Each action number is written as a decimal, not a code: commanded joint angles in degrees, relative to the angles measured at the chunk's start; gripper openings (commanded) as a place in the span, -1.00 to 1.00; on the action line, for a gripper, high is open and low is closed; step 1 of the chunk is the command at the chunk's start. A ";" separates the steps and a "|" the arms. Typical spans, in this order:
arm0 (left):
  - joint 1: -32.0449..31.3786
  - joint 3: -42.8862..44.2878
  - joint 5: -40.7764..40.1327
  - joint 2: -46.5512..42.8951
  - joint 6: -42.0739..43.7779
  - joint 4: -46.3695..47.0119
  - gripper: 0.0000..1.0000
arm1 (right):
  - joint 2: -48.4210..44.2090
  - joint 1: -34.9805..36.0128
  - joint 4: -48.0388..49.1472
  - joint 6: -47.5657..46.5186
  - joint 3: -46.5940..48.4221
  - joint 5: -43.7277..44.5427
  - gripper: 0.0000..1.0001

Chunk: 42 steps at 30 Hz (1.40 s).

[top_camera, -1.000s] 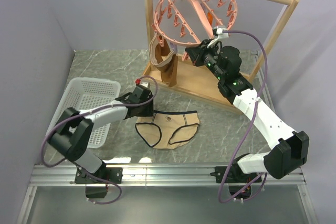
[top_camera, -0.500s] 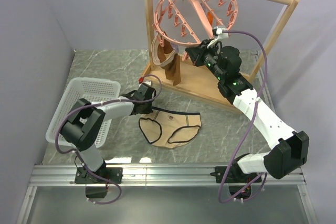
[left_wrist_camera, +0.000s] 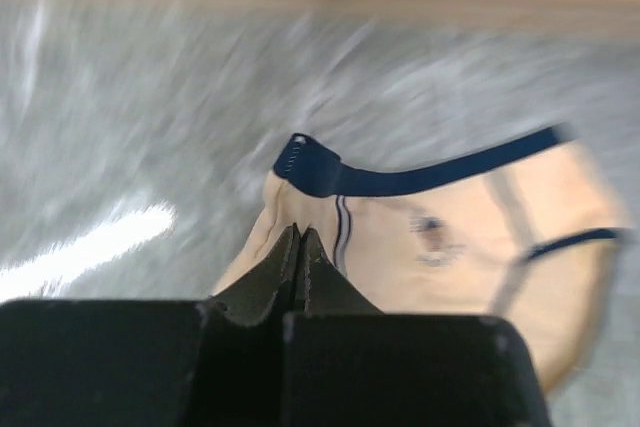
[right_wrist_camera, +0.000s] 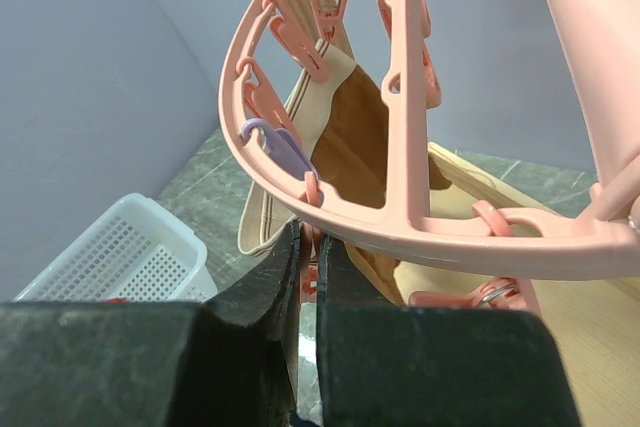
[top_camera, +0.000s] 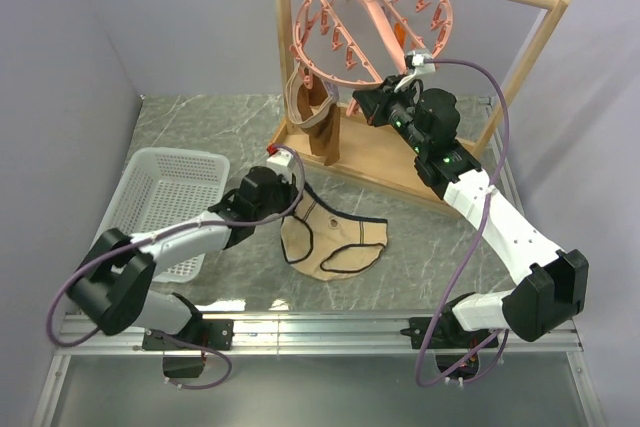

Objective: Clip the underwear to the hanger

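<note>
The tan underwear (top_camera: 340, 242) with dark trim lies on the marble table, its left waistband corner bunched up. My left gripper (top_camera: 292, 209) is shut on that corner. In the left wrist view the closed tips (left_wrist_camera: 300, 237) pinch the tan cloth (left_wrist_camera: 440, 257) just below the raised dark band. The pink round hanger (top_camera: 380, 22) hangs from the wooden rail. My right gripper (top_camera: 362, 102) sits under its front rim, shut on a pink clip peg (right_wrist_camera: 312, 272) below the ring (right_wrist_camera: 400, 217).
A white mesh basket (top_camera: 170, 197) stands at the left. The wooden rack's base (top_camera: 400, 172) runs behind the underwear. A darker brown garment (top_camera: 318, 122) hangs clipped from the hanger's left side. A purple clip (right_wrist_camera: 280, 147) sits on the ring.
My left gripper closed from open onto the underwear's left corner and moved right and up, dragging the cloth right and bunching it. The right arm stayed put.
</note>
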 commanded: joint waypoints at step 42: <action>3.31 21.01 13.22 1.71 -27.45 16.94 -0.99 | -1.54 -0.54 6.34 4.65 -1.37 -1.96 -1.00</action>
